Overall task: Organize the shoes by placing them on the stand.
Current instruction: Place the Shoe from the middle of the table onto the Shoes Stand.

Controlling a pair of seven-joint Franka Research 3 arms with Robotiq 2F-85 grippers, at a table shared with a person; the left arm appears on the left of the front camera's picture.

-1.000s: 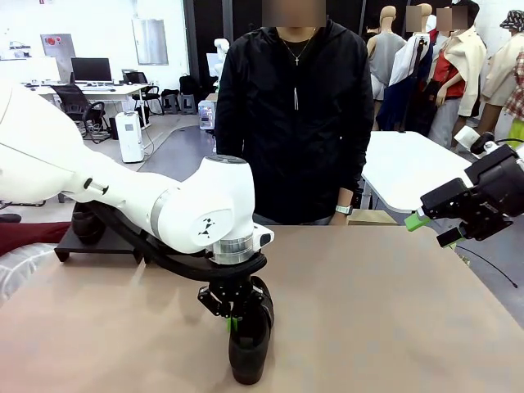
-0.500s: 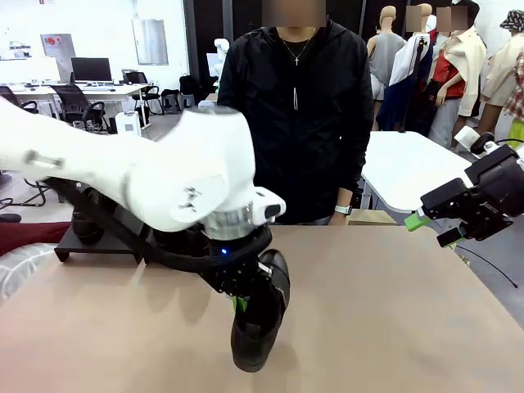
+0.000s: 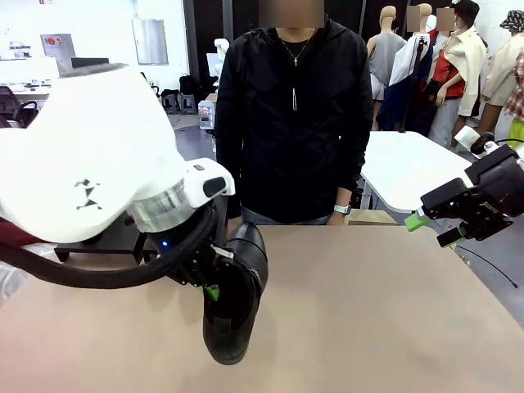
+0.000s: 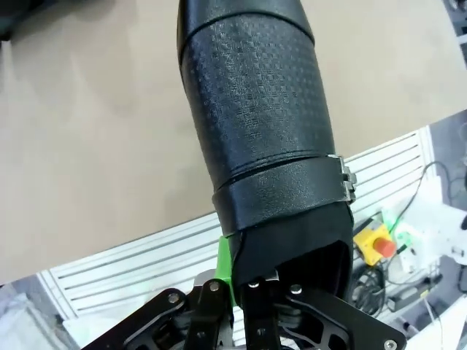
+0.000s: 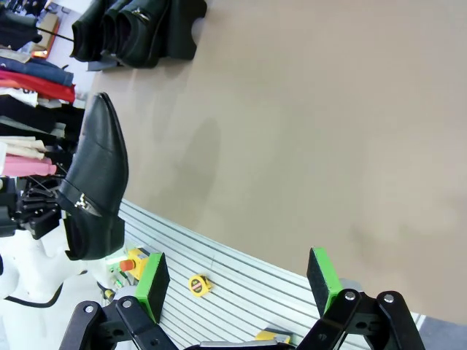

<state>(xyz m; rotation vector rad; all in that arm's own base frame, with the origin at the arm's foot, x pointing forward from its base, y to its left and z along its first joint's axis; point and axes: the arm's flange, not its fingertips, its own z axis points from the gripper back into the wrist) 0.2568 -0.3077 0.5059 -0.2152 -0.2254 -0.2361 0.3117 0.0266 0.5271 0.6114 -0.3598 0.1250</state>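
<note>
since a second ago the left gripper (image 3: 211, 288) has swung toward the robot's left and lifted the shoe (image 3: 233, 299) off the table (image 3: 393, 311), jaws clamped on its heel rim. the right gripper (image 5: 237, 281) hangs wide open, holding nothing. other shoes (image 5: 120, 29) sit on the stand (image 5: 179, 33).

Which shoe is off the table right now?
The shoe clamped at its heel opening by the left gripper, hanging above the tabletop. The other shoes sit together on the stand.
</note>
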